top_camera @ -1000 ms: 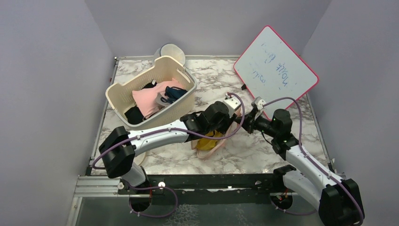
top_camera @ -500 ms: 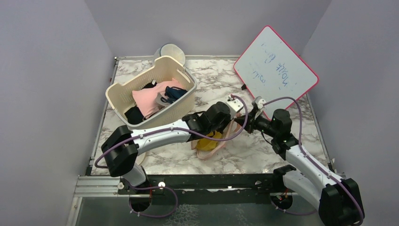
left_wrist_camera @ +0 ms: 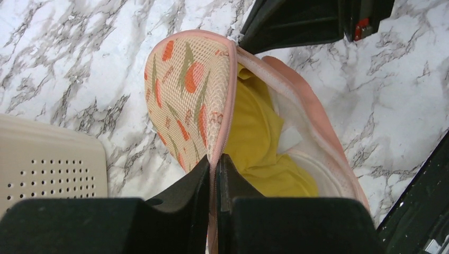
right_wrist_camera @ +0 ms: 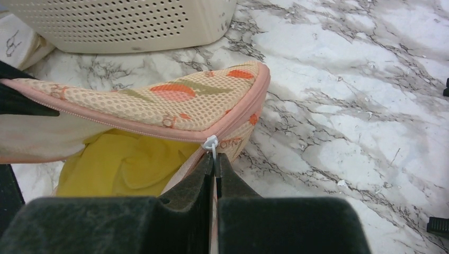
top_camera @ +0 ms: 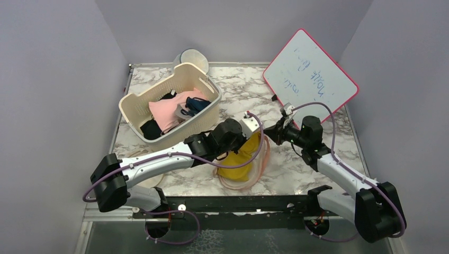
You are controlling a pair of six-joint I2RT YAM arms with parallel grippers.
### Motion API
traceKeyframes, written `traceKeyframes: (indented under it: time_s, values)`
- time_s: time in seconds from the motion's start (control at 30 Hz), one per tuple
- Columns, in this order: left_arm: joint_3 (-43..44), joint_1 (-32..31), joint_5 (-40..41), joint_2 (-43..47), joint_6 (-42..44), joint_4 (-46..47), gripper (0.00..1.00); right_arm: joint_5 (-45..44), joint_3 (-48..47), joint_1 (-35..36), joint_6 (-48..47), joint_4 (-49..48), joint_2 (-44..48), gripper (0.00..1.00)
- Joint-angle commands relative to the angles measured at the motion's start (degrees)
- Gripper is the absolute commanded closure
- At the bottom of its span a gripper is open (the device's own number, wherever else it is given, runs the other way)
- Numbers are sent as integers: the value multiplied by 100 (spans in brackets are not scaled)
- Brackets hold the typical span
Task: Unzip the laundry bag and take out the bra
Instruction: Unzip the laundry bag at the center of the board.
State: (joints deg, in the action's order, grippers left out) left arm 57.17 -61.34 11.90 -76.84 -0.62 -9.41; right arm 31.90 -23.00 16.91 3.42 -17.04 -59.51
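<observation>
Left gripper clamps the laundry bag at its edge. Right gripper pinches the zipper pull; bra visible inside

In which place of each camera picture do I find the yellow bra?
Top external: the bra is at lower centre, inside the opened laundry bag.
Left wrist: the bra is at centre, right of the printed mesh flap.
Right wrist: the bra is at lower left, under the pink zip edge.
Shared landmark: the cream perforated basket shows in all three views.
</observation>
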Motion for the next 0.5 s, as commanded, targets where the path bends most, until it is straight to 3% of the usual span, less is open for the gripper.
traceKeyframes:
  time_s: [0.0,0.13,0.2,0.47]
  values:
    - [-116,0,-43,192,70,31,100,-248,-292,-109,-96,-339,-219,99]
    - [74,-1,63,-22,-218,-176,98,-108,-285,-109,-190,-363,-39,99]
    - [190,2,45,-173,-333,-201,83,26,-262,-109,-193,-360,30,99]
    - [1072,0,-123,-1022,-535,-203,48,174,-128,-109,-88,-180,351,99]
